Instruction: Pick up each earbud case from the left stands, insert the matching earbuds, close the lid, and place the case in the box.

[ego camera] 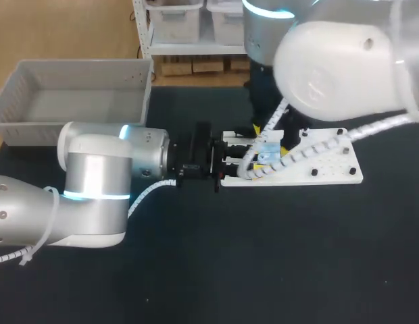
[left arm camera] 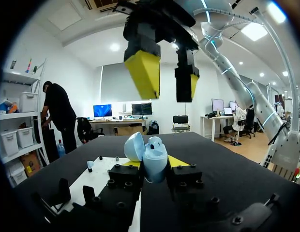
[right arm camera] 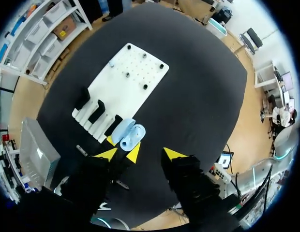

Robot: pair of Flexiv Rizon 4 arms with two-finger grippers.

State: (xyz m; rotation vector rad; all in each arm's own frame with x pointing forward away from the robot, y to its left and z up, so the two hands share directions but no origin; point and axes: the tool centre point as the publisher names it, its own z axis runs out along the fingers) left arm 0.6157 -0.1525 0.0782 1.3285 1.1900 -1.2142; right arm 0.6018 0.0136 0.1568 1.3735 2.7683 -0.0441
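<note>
At the stand end of the white board [ego camera: 331, 162], a light-blue earbud case [left arm camera: 149, 155] sits gripped, lid open.
The left gripper [left arm camera: 154, 165] clamps the case from both sides, just beside the board's black stands [right arm camera: 97, 113]. The right gripper [right arm camera: 150, 154] hangs above the case near that same end, fingers spread and holding nothing. The grey box [ego camera: 74, 94] sits well apart from the board.

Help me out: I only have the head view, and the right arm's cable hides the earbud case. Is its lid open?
Observer: Yes. The left wrist view shows the pale blue case clamped in the left gripper, with its lid tipped open.
Operator: Where is the right gripper?
Observer: The right gripper hangs above the case, open, with nothing between its fingers.
</note>
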